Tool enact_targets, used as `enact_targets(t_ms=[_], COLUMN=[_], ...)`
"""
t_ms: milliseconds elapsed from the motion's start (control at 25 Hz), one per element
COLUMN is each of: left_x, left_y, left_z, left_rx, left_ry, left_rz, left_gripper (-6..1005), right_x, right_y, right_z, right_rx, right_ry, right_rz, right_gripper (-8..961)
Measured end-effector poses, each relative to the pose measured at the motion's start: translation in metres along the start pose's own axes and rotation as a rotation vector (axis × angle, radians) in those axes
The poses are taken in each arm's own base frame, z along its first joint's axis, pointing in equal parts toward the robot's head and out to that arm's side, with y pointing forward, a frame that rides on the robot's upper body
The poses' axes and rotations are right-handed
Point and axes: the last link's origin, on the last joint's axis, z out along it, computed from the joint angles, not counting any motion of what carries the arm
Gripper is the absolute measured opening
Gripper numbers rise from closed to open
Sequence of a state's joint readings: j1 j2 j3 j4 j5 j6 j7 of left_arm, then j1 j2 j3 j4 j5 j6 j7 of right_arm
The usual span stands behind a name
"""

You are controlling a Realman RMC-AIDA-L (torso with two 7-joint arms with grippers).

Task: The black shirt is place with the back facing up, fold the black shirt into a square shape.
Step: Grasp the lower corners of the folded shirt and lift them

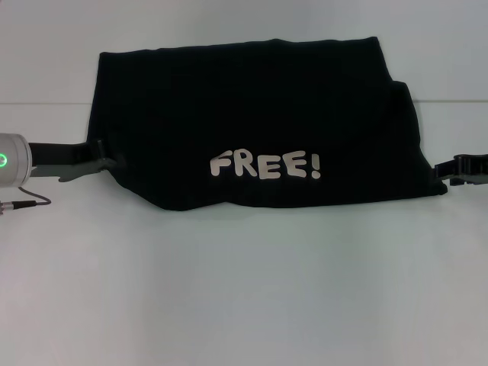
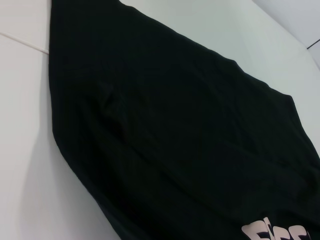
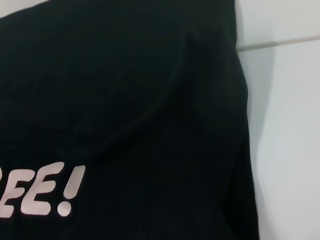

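Note:
The black shirt (image 1: 252, 122) lies on the white table as a wide folded band, with the white "FREE!" lettering (image 1: 265, 165) facing up near its front edge. My left gripper (image 1: 105, 161) sits low at the shirt's left edge, touching or almost touching the cloth. At the shirt's right front corner my right gripper (image 1: 451, 171) reaches in from the side. The left wrist view is filled by the black shirt (image 2: 175, 140), with a bit of lettering at one corner. The black shirt (image 3: 125, 115) and "EE!" fill the right wrist view. Neither wrist view shows its own gripper.
The white table (image 1: 244, 290) stretches bare in front of the shirt. A seam line (image 1: 46, 103) crosses the table behind the left arm and runs under the shirt. A thin cable (image 1: 27, 203) hangs off the left wrist.

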State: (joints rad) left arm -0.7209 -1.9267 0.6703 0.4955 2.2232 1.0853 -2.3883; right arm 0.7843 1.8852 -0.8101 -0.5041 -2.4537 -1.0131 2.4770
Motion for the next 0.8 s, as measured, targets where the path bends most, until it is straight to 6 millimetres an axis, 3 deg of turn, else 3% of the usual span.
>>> enact_targets(t_ms=[280,480,800], left_x=[0.001,0.001,0.001], left_y=[0.0,0.001,0.001], left_z=[0.0,0.001,0.001], left_rx=[0.0,-0.001,0.0], left_ry=[0.004,0.005,0.007], left_rz=[0.004,0.004,0.001], left_gripper=[1,2,2], right_x=[-0.001,0.002,0.004], right_y=[0.001,0.006,0.013], right_z=[0.002,0.012,0.021], right_rx=[0.014,0.053,0.066], right_ry=[0.009,-0.001,-0.011], right_rz=[-0.028,-0.065,-0.09], right_gripper=[519,628,603])
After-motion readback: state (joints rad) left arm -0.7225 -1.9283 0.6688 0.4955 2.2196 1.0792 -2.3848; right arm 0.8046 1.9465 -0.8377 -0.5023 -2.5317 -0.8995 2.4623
